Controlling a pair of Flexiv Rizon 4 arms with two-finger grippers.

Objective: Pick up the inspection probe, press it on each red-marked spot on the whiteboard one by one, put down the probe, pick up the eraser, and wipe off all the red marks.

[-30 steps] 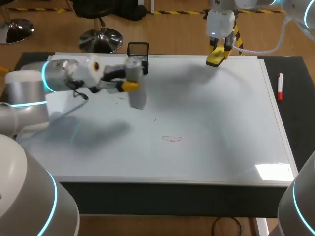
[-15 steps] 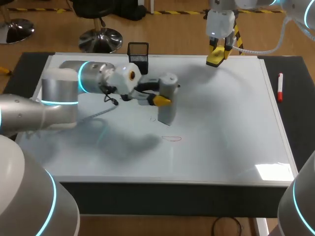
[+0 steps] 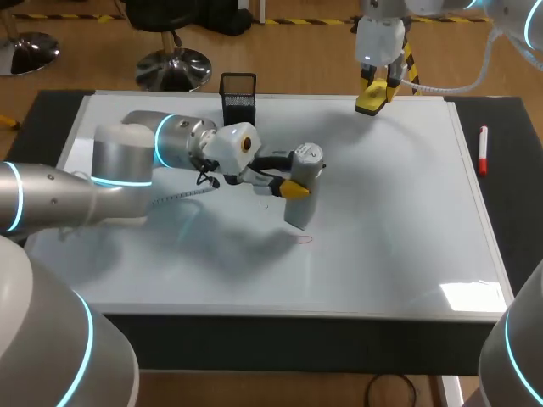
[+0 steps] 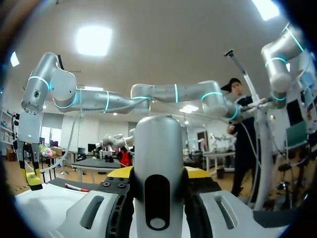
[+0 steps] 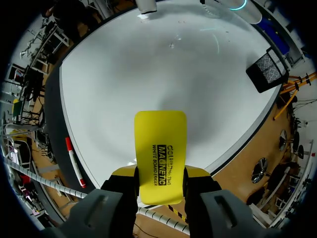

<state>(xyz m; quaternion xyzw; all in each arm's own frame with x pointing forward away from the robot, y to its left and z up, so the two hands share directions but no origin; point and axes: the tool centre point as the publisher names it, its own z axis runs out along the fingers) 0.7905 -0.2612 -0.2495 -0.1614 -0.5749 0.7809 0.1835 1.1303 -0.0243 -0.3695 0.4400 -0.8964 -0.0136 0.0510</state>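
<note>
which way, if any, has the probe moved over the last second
Yes. The inspection probe in the left gripper has moved right and toward the near edge, away from the black mesh basket, to the red mark.

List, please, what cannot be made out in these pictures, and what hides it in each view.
Head view: much of the red mark shows just below the inspection probe; whether the probe's tip touches the whiteboard cannot be told.
Head view: the faint mark beside the probe is too small to tell its colour.
Left wrist view: the probe fills the middle and hides the marks.
Right wrist view: the eraser hides the board under it.
</note>
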